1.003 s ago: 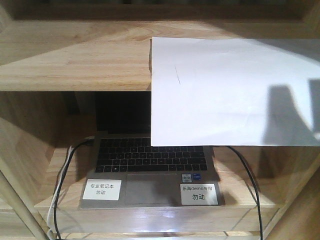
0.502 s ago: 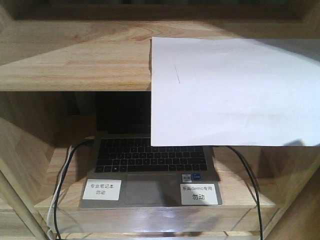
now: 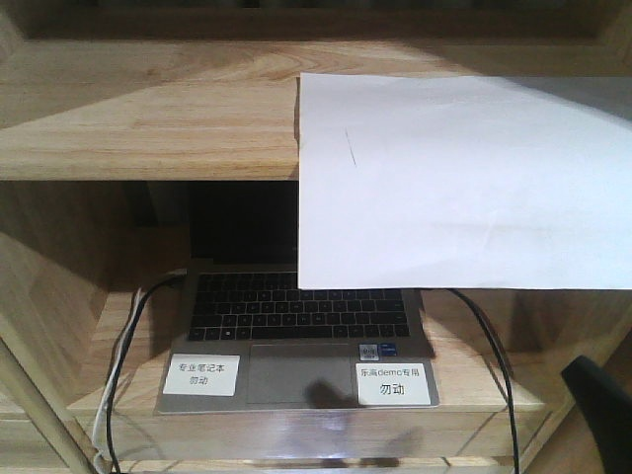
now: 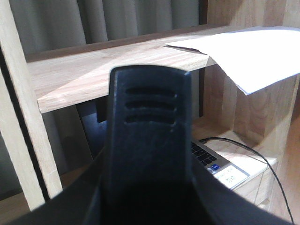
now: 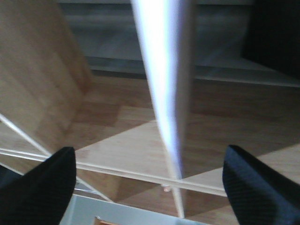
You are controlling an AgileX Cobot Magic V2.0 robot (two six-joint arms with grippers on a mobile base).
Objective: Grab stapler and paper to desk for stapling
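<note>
The paper (image 3: pixel 454 178), a white sheet with a short pencil mark, lies on the upper shelf board (image 3: pixel 148 118) with its front half hanging past the edge. In the right wrist view the paper (image 5: pixel 164 93) is a thin white strip seen edge-on between the wide-apart fingers of my right gripper (image 5: pixel 150 187), which is open with nothing in it. One dark finger (image 3: pixel 600 415) of that gripper shows low on the right in the front view. A black ribbed body, the stapler (image 4: pixel 150 108), fills the left wrist view, with my left gripper (image 4: pixel 145 192) shut on it. The desk is out of view.
An open laptop (image 3: pixel 296 326) with two white labels sits on the lower shelf under the paper. Black cables (image 3: pixel 494 355) run down on both sides of it. Wooden uprights of the shelf unit (image 4: pixel 23 117) and a grey curtain (image 4: pixel 93 18) stand behind.
The dark shadow on the paper's right part has gone. A finger of my right gripper has come into the front view at the bottom right. The paper has not moved.
</note>
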